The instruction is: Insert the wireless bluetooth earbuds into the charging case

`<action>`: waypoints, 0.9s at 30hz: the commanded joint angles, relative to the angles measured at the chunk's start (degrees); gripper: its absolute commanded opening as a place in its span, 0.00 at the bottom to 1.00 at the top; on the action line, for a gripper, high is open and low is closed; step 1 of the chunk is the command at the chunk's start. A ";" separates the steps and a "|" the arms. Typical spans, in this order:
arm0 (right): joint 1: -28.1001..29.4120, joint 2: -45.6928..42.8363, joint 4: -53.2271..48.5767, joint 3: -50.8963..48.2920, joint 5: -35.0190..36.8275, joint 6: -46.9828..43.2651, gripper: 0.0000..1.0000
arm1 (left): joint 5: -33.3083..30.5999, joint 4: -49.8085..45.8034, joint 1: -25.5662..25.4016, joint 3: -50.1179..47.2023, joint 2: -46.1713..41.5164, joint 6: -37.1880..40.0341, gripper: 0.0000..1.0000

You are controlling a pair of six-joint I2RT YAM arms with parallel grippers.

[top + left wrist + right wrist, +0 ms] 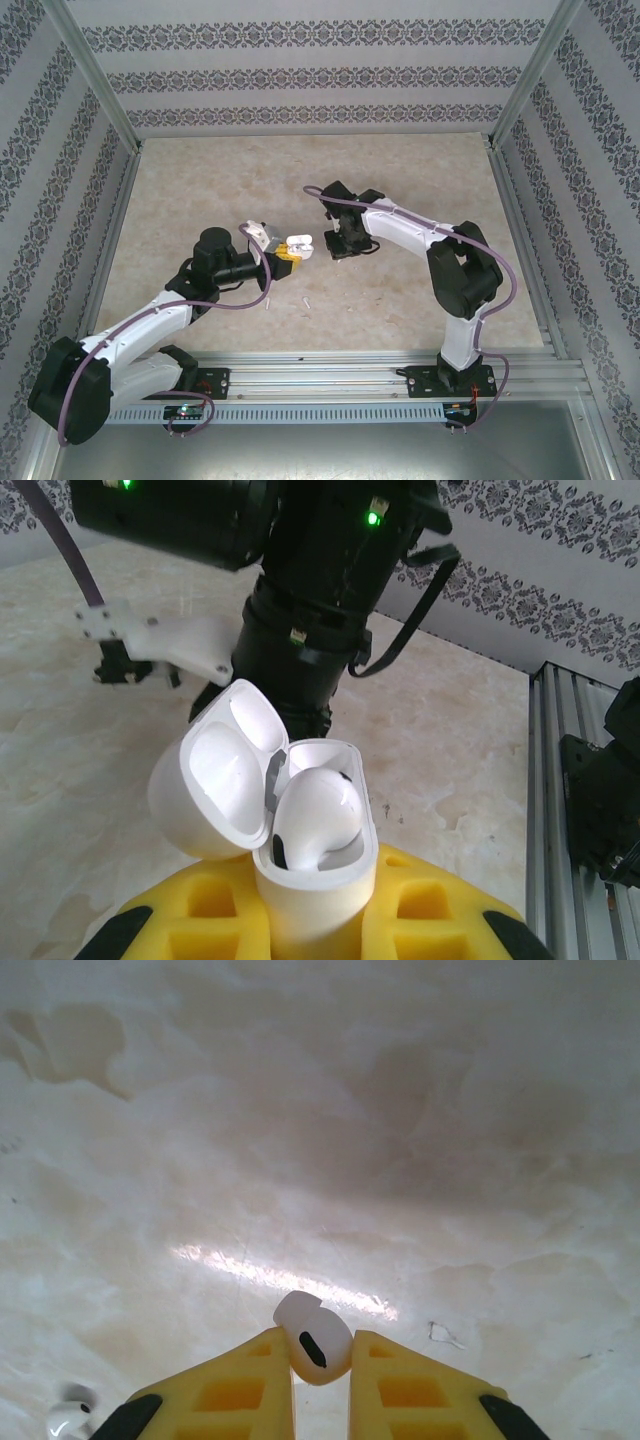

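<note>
The white charging case [318, 905] stands upright between the yellow fingers [205, 910] of my left gripper [315, 920], which is shut on it. Its lid [215, 790] hangs open to the left, and one white earbud [318, 810] sits in a slot. In the top view the case [298, 245] is held a little above the table's middle, with my left gripper [284, 255] just to the left of it. My right gripper [340, 246] is close on its right. It is shut on a second earbud [314, 1341], pinched between yellow fingertips [250, 1380] above the table.
Another earbud [307, 300] lies loose on the beige marbled table [420, 290] in front of the case. It also appears blurred as an earbud [68, 1412] at the lower left of the right wrist view. Patterned walls and metal rails [350, 365] border the table.
</note>
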 commanded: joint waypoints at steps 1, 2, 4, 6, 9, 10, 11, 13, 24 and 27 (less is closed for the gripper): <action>0.23 2.77 1.06 -1.47 -2.59 -1.14 0.16 | 0.10 3.09 0.42 -1.25 -2.62 -1.83 0.00; 0.33 3.39 1.16 -1.69 -2.86 -1.16 0.17 | -0.06 2.74 0.35 -1.44 -3.30 -2.03 0.00; 0.46 4.50 1.33 -2.00 -3.19 -1.26 0.17 | -0.33 1.56 0.37 -1.78 -4.86 -2.13 0.00; 0.55 5.46 1.19 -1.79 -3.41 -1.41 0.17 | -0.77 -0.05 0.34 -1.93 -5.98 -1.57 0.00; 0.64 6.72 0.82 -1.14 -3.09 -1.76 0.18 | -1.30 -2.07 0.38 -1.88 -7.22 -0.92 0.00; 0.68 6.99 0.79 -0.97 -2.93 -1.90 0.19 | -1.39 -2.25 0.37 -1.88 -7.36 -0.81 0.00; 0.73 7.21 0.79 -0.74 -2.92 -1.99 0.19 | -1.47 -2.47 0.37 -1.89 -7.47 -0.82 0.00; 0.70 7.67 0.71 -0.44 -2.89 -2.09 0.20 | -1.40 -2.57 0.36 -1.80 -7.36 -0.81 0.00; 0.69 10.28 1.32 1.16 -2.95 -2.75 0.26 | -1.49 -3.74 0.39 -1.59 -7.75 -0.51 0.00; 0.55 10.81 1.94 1.31 -2.85 -2.79 0.25 | -1.42 -4.66 0.39 -1.40 -8.28 -0.55 0.00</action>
